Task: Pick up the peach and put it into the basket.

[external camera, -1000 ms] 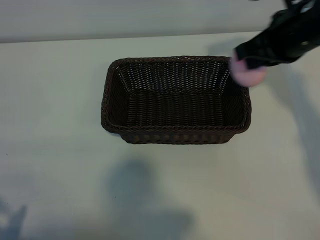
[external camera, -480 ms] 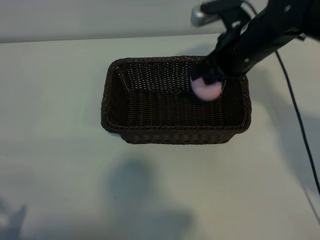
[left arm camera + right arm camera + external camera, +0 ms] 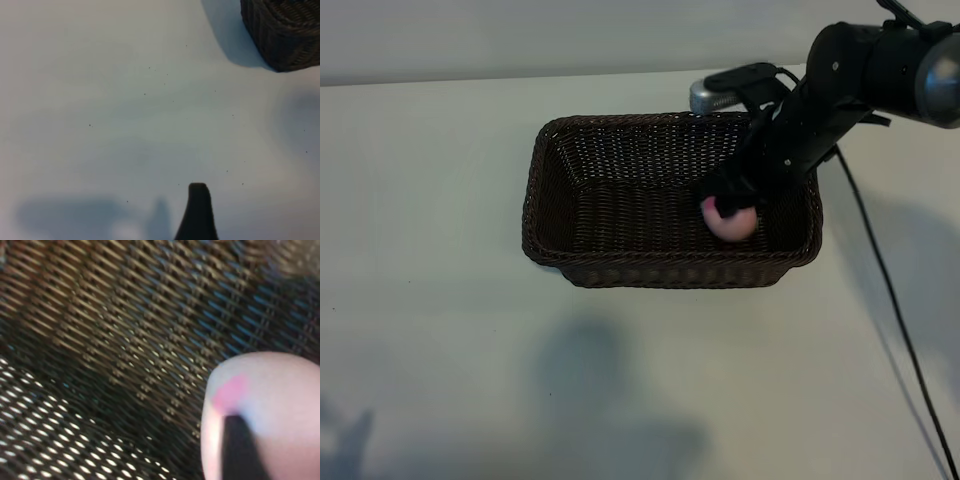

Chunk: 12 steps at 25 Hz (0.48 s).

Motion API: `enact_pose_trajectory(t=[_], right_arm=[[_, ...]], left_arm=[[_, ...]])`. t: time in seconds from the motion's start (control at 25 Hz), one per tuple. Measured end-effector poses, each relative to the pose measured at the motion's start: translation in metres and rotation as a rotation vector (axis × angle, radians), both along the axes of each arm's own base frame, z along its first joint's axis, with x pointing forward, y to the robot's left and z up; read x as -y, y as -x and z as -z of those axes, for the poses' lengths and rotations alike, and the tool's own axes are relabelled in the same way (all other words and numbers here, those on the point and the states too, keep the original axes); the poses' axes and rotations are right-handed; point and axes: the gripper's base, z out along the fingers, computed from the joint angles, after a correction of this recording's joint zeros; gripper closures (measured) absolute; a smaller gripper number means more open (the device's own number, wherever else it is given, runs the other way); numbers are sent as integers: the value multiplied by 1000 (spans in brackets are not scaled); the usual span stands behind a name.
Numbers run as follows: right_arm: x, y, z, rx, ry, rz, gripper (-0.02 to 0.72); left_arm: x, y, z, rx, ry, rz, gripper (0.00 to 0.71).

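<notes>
1. The table point(image 3: 440, 330) is a wide pale surface, and it carries everything else; soft shadows lie on its near part in the exterior view.
2. The basket point(image 3: 545, 190) is dark-brown wicker with a braided rim and stands on the table in the middle of the exterior view. One corner of it point(image 3: 280, 30) also shows in the left wrist view.
3. The right arm point(image 3: 860, 80) comes in from the upper right of the exterior view and reaches down into the right part of the basket. A black cable point(image 3: 880, 290) hangs from it across the table.
4. The right gripper point(image 3: 728, 205) is inside the basket, low near the woven floor. A dark finger point(image 3: 240, 450) lies against the peach; if the fingers pinch the fruit or have let go of it, I cannot tell.
5. The peach point(image 3: 732, 222) is pale pink and is inside the basket, at its right end near the front wall, right at the gripper's tips. In the right wrist view it point(image 3: 270, 410) shows a pink spot.
6. The left gripper point(image 3: 197, 212) shows only one dark fingertip over bare table, well apart from the basket; its fingers are spread.
</notes>
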Motion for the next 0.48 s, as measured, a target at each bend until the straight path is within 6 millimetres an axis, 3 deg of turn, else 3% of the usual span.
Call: enact_pose_trajectory(t=[0.12, 0.2, 0.32, 0.48], right_arm=[[-3, -2, -10, -19, -13, -14, 125], [-5, -4, -21, -32, -22, -30, 37], [-10, -10, -42, -36, -45, -31, -6], [-10, -17, -74, 24, -57, -35, 3]], left_arm=[[0, 0, 0, 0, 0, 0, 118], [0, 0, 0, 0, 0, 0, 118], [0, 0, 0, 0, 0, 0, 118], [0, 0, 0, 0, 0, 0, 118]])
